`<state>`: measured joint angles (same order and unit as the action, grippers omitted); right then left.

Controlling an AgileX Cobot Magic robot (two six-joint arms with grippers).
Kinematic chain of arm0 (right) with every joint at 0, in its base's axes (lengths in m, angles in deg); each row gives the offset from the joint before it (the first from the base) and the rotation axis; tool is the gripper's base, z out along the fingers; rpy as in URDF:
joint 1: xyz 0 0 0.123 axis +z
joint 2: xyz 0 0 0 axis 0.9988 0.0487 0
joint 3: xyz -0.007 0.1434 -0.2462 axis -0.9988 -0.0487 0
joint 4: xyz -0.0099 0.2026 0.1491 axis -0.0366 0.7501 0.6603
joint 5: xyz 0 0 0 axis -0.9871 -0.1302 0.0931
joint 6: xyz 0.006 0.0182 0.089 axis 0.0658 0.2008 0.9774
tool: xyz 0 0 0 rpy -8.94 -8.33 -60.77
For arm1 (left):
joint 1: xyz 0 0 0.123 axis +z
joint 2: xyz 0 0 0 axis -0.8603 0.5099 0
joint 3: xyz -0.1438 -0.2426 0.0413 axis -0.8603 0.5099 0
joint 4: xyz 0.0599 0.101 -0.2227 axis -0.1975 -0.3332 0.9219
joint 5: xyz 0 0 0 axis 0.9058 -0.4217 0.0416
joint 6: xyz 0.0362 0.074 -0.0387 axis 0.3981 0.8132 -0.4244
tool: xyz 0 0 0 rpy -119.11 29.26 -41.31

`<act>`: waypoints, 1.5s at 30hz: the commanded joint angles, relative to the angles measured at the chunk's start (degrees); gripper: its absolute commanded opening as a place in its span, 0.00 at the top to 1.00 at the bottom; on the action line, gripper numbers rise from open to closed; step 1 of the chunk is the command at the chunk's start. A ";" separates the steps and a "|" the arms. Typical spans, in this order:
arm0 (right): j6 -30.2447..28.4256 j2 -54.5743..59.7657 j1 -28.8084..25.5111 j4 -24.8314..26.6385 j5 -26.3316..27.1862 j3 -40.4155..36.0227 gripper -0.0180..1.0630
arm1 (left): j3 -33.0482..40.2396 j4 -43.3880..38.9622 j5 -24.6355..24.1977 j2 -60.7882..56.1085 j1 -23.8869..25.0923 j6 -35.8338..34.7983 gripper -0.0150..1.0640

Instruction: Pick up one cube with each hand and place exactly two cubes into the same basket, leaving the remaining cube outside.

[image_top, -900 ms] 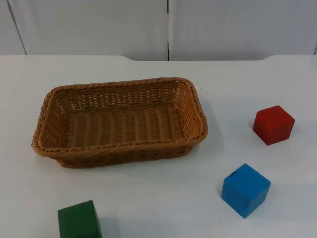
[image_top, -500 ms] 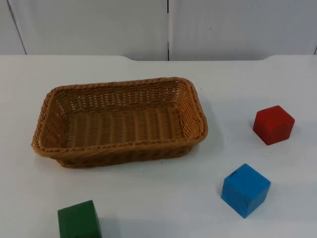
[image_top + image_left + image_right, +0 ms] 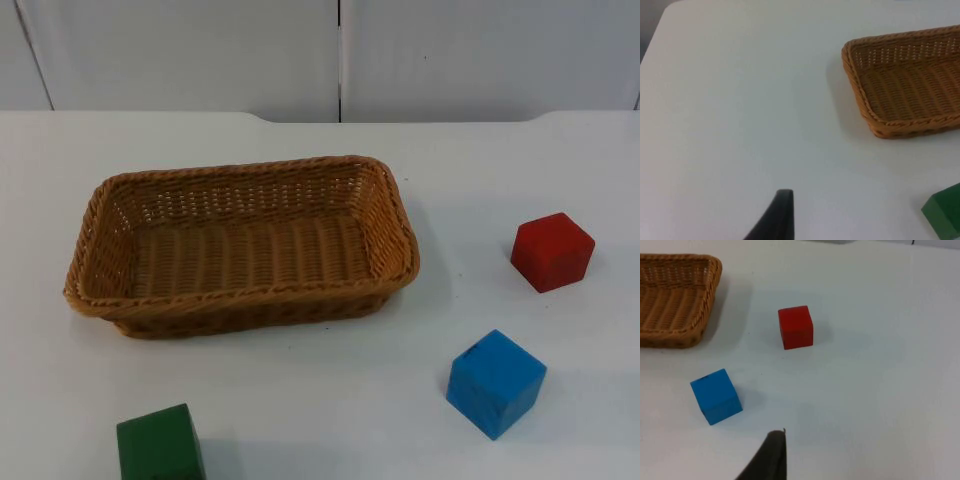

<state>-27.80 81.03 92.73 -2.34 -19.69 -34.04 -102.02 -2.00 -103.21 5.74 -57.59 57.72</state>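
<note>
Moved: nothing since earlier.
Cubes: green cube [image 3: 159, 444], blue cube [image 3: 496, 383], red cube [image 3: 552, 251] outside basket [image 3: 396, 215].
My grippers: aperture, cannot tell.
Approach: I'd descend squarely over flat faces.

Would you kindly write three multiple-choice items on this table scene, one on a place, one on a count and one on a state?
1. Which wooden cube lies nearest the table's front edge in the top view?
A red
B green
C blue
2. How many cubes are on the table?
A two
B three
C four
3. The woven wicker basket is
A empty
B holding one cube
C overturned

Answers:
1 B, the green wooden cube is cut by the lower edge.
2 B, green, the red wooden cube and the blue wooden cube.
3 A, the woven wicker basket shows bare weave inside.
</note>
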 commanded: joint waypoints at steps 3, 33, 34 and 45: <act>0.21 4.40 -0.21 0.92 1.53 1.17 0.01 | -0.29 1.53 0.52 0.85 0.09 -0.28 0.01; -1.39 32.48 -0.21 1.97 7.06 12.97 0.01 | -0.29 6.92 4.34 22.04 0.09 -0.28 0.01; -1.39 32.48 -0.21 1.97 7.06 12.97 0.01 | -0.29 6.92 4.34 22.04 0.09 -0.28 0.01; -2.47 38.29 -0.21 4.80 6.98 12.97 0.01 | -0.29 8.01 4.34 27.50 0.09 3.05 0.01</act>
<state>-29.43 118.80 92.73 1.52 -13.39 -21.42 -102.02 4.91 -99.63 32.63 -57.59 59.92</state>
